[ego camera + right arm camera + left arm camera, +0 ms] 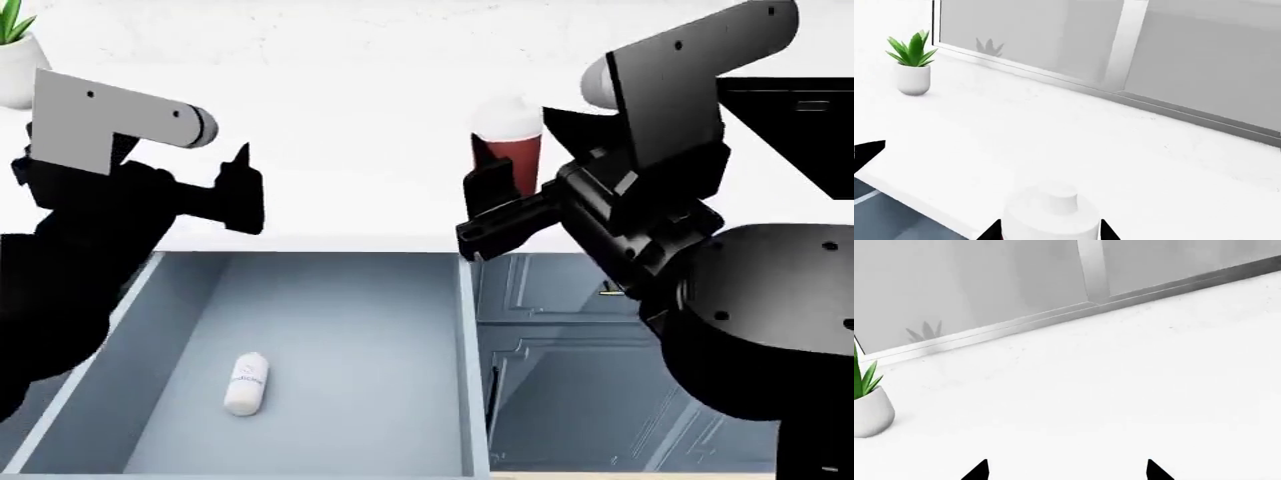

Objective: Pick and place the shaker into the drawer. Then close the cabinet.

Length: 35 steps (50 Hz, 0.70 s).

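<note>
White countertop (1134, 160), frosted window (1054, 35) behind, small potted plant (913, 62), blue-grey cabinetry (587, 400)

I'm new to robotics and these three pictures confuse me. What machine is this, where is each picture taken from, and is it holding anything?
It is a simulated two-armed robot standing at a kitchen counter. The middle picture looks down from its head; the other two come from cameras near each gripper.

In the head view, the right gripper stands at the shaker, a dark red bottle with a white cap, upright on the white counter. Its fingers flank the cap in the right wrist view, but whether they grip it cannot be told. The left gripper holds nothing.

Below, the blue-grey drawer is pulled open with a small white bottle lying inside. A potted plant sits at the far corner.
</note>
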Available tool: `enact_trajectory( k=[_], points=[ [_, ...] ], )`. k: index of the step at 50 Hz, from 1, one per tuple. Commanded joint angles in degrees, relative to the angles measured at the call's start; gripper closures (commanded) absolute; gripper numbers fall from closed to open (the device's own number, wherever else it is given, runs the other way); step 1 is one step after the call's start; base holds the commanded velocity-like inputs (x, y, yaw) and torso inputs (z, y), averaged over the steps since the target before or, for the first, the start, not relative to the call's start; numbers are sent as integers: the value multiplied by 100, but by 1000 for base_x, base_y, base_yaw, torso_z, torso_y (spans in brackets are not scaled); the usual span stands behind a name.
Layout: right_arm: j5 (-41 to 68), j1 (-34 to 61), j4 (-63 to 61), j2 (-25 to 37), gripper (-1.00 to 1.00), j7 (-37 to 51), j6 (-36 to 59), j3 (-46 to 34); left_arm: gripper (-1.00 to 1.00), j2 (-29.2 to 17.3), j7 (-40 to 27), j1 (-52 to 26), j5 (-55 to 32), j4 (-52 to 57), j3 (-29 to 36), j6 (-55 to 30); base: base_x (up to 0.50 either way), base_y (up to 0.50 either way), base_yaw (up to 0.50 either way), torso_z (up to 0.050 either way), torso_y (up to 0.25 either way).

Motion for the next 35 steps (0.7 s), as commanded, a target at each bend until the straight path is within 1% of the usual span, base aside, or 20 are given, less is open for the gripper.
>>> enact_trajectory(
  k=[1,5,8,12,14,18,21,23,25,27,32,35],
  points=[
    [-6,912,1154,35,100,-1156,654,-842,-100,-119,-656,-458,-974,860,-960,-305,0,0,0,0,0],
    [-767,1288,1613,-61,100,-2310,532,-1567,-100,-38,-1050,-632,-1477,928,-1294,-382,0,0,0,0,0],
    [-1324,1530,1981,-178,100,-3124,250,-2133,-100,14,-1238,-731,-1749,921,-1429,-410,0,0,0,0,0],
    [-1915,1664,2432,-414,100,-3960,-200,-2790,-100,83,-1381,-796,-1904,914,-1488,-406,0,0,0,0,0],
    [-2089,1643,2607,-544,100,-4241,-383,-3024,-100,95,-1400,-816,-1904,925,-1475,-404,0,0,0,0,0],
    [-2325,1510,2884,-775,100,-4657,-648,-3427,-100,85,-1424,-780,-1943,979,-1439,-434,0,0,0,0,0],
    [-2419,1305,3050,-913,100,-4832,-829,-3621,-100,104,-1480,-762,-2132,989,-1455,-470,0,0,0,0,0],
    [-2508,1083,3149,-979,100,-4937,-977,-3780,-100,131,-1534,-767,-2276,967,-1503,-462,0,0,0,0,0],
    [-2604,921,3269,-1027,100,-5019,-1110,-3910,-100,200,-1783,-811,-2661,791,-1627,-455,0,0,0,0,0],
    [-2697,760,3382,-1070,100,-5073,-1245,-4016,-100,180,-1723,-818,-2613,844,-1619,-442,0,0,0,0,0],
    [-2935,458,3776,-1189,100,-5279,-1599,-4243,-100,172,-1680,-736,-2909,928,-1725,-391,0,0,0,0,0],
    [-3057,256,4000,-1258,100,-5377,-1815,-4353,-100,234,-1665,-643,-2787,1029,-1873,-206,0,0,0,0,0]
  ],
)
